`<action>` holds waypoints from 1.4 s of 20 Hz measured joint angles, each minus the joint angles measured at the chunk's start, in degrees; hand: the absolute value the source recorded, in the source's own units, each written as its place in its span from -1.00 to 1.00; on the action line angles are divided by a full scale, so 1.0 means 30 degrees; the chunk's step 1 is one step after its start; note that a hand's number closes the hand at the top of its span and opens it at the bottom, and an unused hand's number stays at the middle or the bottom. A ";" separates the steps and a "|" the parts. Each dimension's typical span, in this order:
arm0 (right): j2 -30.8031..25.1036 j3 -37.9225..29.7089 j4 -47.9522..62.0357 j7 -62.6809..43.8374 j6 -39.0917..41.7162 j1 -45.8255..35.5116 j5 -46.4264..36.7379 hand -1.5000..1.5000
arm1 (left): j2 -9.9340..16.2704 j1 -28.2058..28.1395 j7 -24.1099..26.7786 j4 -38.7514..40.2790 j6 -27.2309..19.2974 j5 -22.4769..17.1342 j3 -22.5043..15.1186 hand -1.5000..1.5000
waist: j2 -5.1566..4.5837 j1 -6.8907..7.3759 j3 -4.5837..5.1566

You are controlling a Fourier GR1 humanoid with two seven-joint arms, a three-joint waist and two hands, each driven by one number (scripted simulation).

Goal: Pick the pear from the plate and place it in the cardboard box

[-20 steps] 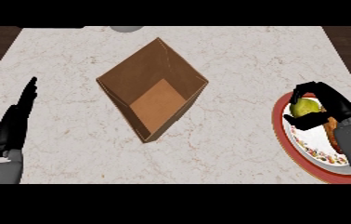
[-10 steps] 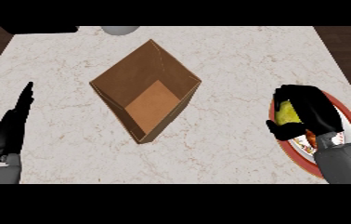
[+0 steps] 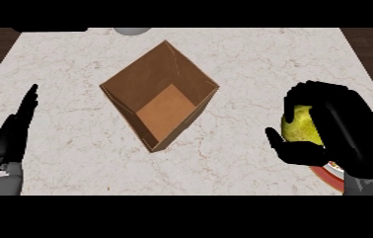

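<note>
Head view. The pear (image 3: 300, 126) is held in the right hand (image 3: 331, 128), fingers curled over its top and thumb hooked beneath. Compared with half a second earlier, hand and fruit have been raised and carried off the plate (image 3: 331, 177), of which only a rim sliver shows near the worktop's right edge. The cardboard box (image 3: 160, 99) stands open at centre, well apart; transfer is judged begun, release not yet done. The left hand (image 3: 18, 128) rests at the left edge, fingers straight together.
</note>
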State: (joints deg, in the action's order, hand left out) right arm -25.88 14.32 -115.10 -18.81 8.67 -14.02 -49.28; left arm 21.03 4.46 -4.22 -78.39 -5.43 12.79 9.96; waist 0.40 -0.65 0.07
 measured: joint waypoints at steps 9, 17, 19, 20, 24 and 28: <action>0.4965 0.1753 0.0418 -0.3819 0.1935 -0.4526 0.0417 1.00 | -0.0225 0.0392 0.0419 0.0573 0.0071 0.0225 0.0059 0.00 | -0.0118 0.0361 -0.0004; 0.8034 0.1658 0.6040 -0.6610 -0.0151 -1.0034 0.1556 1.00 | -0.0334 0.0974 0.0283 0.0780 0.0113 0.0461 0.0042 0.00 | -0.0182 0.0579 -0.0005; 0.8261 0.1648 0.7816 -0.6749 -0.1135 -1.1087 0.2198 1.00 | -0.0268 0.1270 0.0278 0.1124 0.0225 0.0439 0.0131 0.00 | -0.0195 0.0599 -0.0005; 0.8336 0.1620 0.8934 -0.6603 -0.1762 -1.1629 0.2476 1.00 | -0.0284 0.1352 0.0100 0.0979 0.0234 0.0465 0.0095 0.00 | -0.0208 0.0663 -0.0006; 0.8517 0.1822 1.2848 -0.6168 -0.3797 -1.3793 0.3754 1.00 | -0.0543 0.1231 0.0263 0.0987 0.0122 0.0619 -0.0009 0.00 | -0.0227 0.0754 -0.0010; 0.8583 0.2070 1.7046 -0.5048 -0.5701 -1.5579 0.4808 1.00 | -0.0618 0.1410 0.0405 0.1118 0.0101 0.0774 -0.0076 0.00 | -0.0280 0.0880 -0.0006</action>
State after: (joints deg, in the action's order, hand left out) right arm -0.13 20.52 -63.96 -33.96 -8.43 -60.76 -34.85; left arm 19.17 8.69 -3.00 -75.04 -5.13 15.11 9.73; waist -0.44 1.99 0.06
